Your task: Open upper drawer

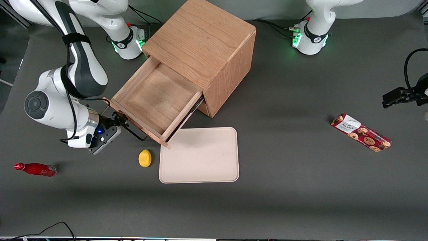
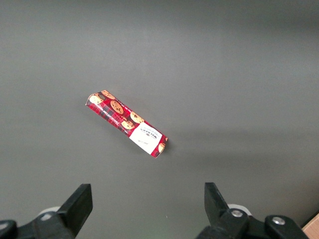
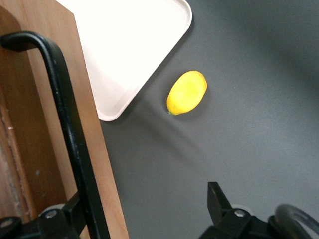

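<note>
Partly hidden: tool [image 1: 123,124], upper drawer [image 1: 157,98] handle.

**A:** so what's lying around on the counter [image 1: 287,201]?

**B:** a cream tray [image 1: 200,155], flat and bare. A lemon [image 1: 144,158] just beside it, not touching. A red bottle [image 1: 36,169] on its side toward the working arm's end.

**A:** and the parked arm's end?

**B:** a red cookie pack [image 1: 361,132], lying flat, well apart from everything.
</note>
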